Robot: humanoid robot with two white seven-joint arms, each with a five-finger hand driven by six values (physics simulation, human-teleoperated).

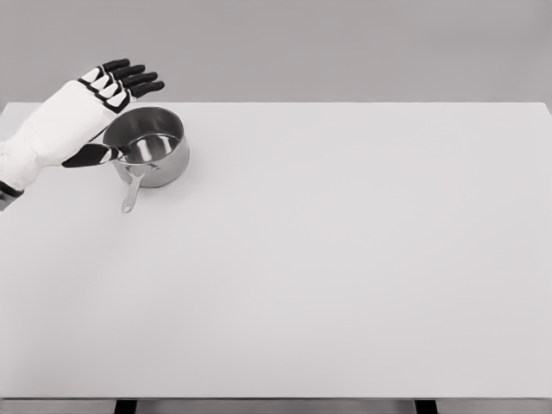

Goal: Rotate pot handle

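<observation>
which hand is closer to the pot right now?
Left. The left hand sits at the pot's left rim, fingers spread, thumb by the rim, holding nothing. The right hand isn't in the head view.

You are looking at a bare simulated test bench, not a furnished room. A plain white table [345, 259] fills the view against a flat grey backdrop [345, 43]. Only a steel pot [148, 147] hints at kitchen use; dark table legs [126, 406] show below.
</observation>
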